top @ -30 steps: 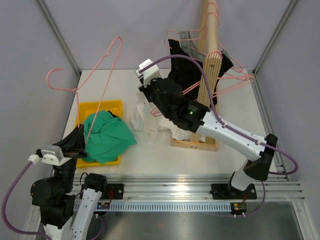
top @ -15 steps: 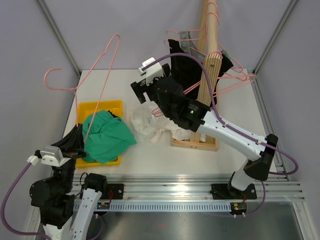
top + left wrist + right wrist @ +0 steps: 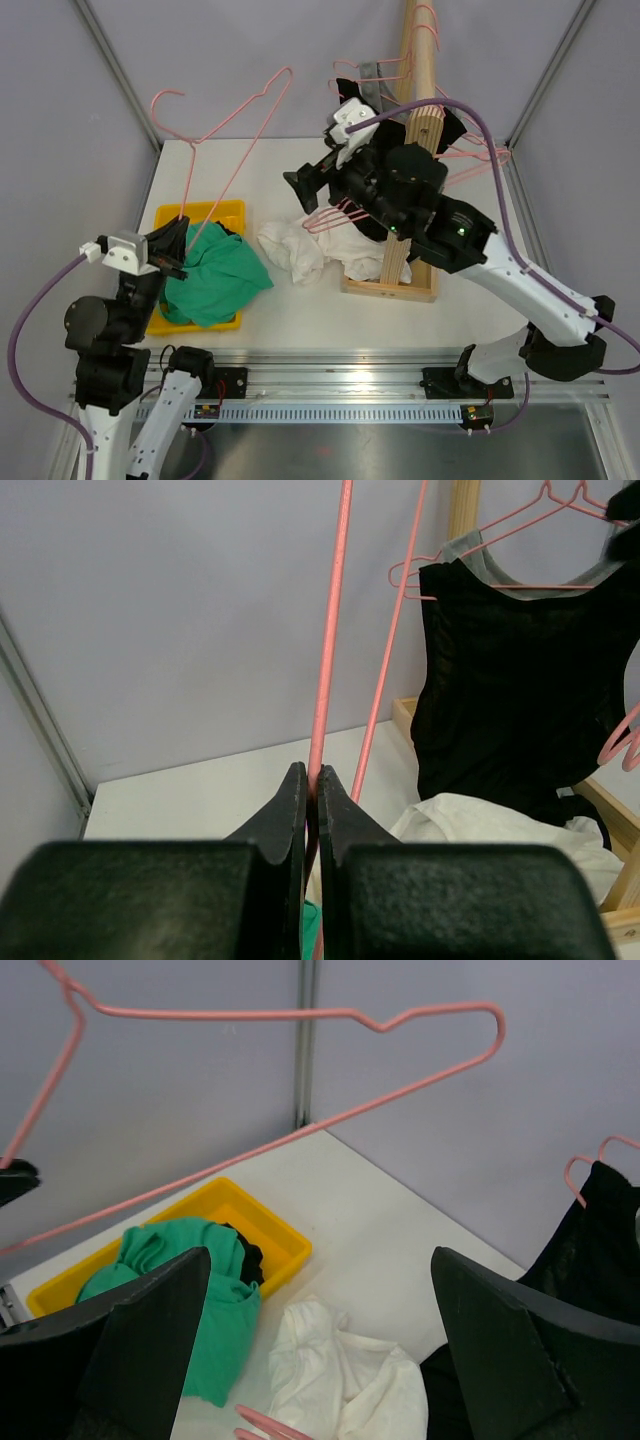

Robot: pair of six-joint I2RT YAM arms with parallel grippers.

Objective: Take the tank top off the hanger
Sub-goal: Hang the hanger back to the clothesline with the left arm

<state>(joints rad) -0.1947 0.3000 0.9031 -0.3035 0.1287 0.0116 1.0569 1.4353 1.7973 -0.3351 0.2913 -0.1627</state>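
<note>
White tank top now lies crumpled on the table at the centre of the overhead view, touching the base of the wooden rack. A second ago the right gripper was pinching it there; since then the fingers have sprung fully apart, let the cloth drop, and lifted clear toward the upper middle of the frame, holding nothing. The pink hanger has swung up and rightward across the upper left and hangs bare, its wire clamped between the tightly closed fingers of the left gripper. Judging from this, the garment is off the hanger and the task looks essentially done, with only the bare hanger left to put somewhere. The surface is a plain white tabletop. A yellow bin sits at left with a green garment spilling over its rim, near the white cloth but apart from it. A black tank top hangs on another pink hanger at the rack, upper centre. Pale lilac-grey walls with aluminium corner posts close in the space, and a metal rail runs along the bottom.
</note>
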